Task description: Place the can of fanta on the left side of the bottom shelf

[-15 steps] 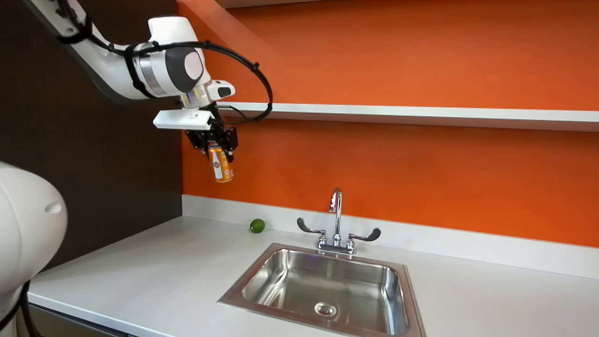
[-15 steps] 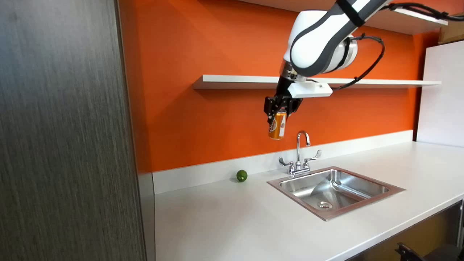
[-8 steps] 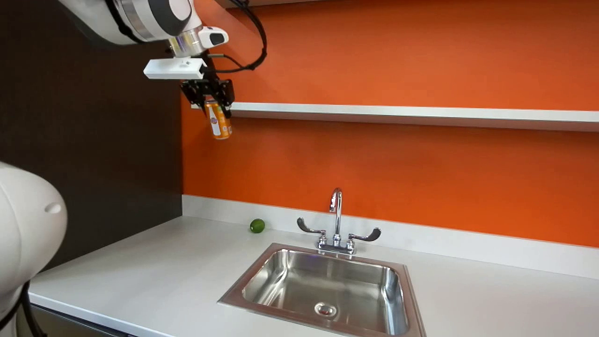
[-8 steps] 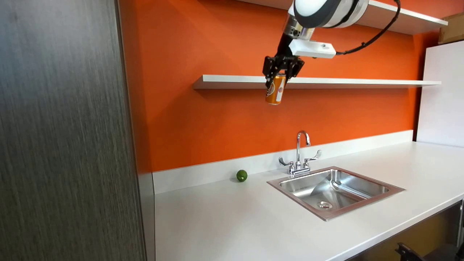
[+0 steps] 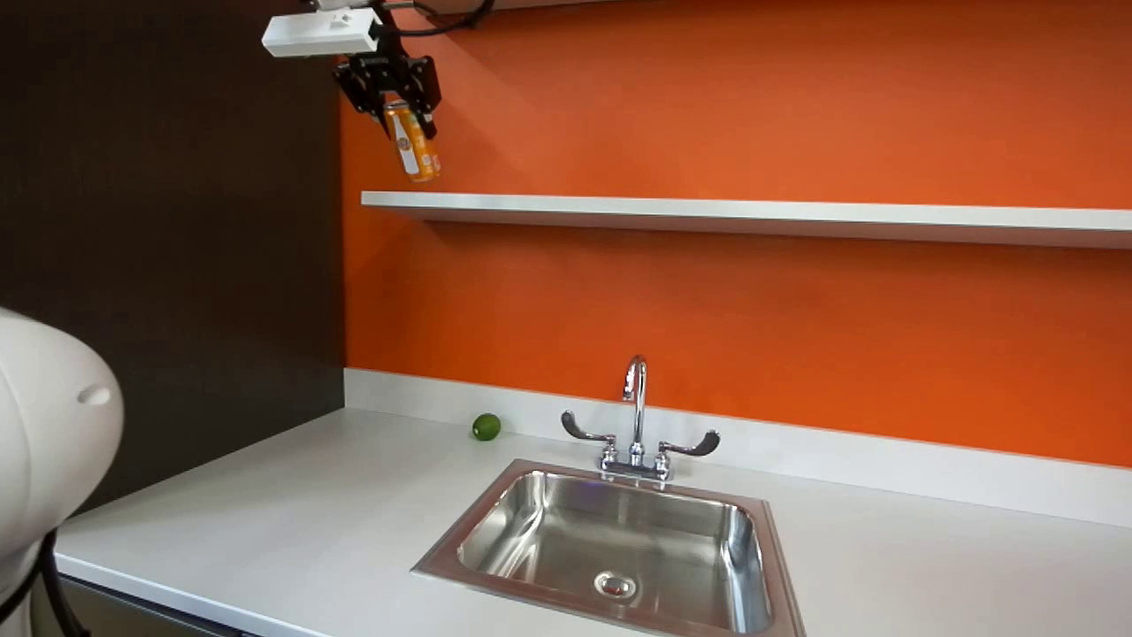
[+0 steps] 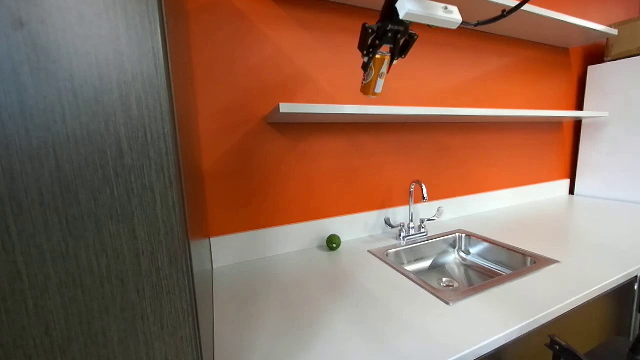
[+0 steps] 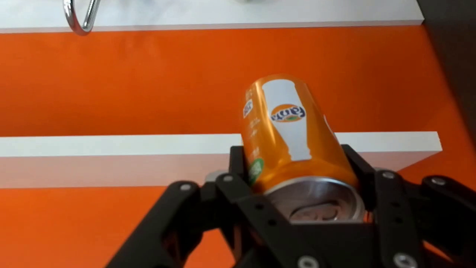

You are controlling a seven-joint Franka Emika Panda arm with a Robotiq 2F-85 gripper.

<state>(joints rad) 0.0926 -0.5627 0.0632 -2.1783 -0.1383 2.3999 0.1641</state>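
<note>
One gripper (image 5: 409,132) clamps one tilted can of fanta (image 7: 299,139) between two fingers (image 7: 360,166) parted only by its girth; its label (image 7: 288,112) reads "Fanta". In both exterior views the can shows just above the bottom shelf's (image 5: 707,210) left part. One upper shelf (image 6: 545,30), one sink (image 5: 482,515) and one green ball (image 5: 485,426) show.

White counter (image 5: 265,513): green ball (image 5: 485,426) near inset sink (image 5: 619,522).

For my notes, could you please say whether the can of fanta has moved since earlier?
Yes, upward: in both exterior views, the fanta can rose from below the bottom shelf to above it.
</note>
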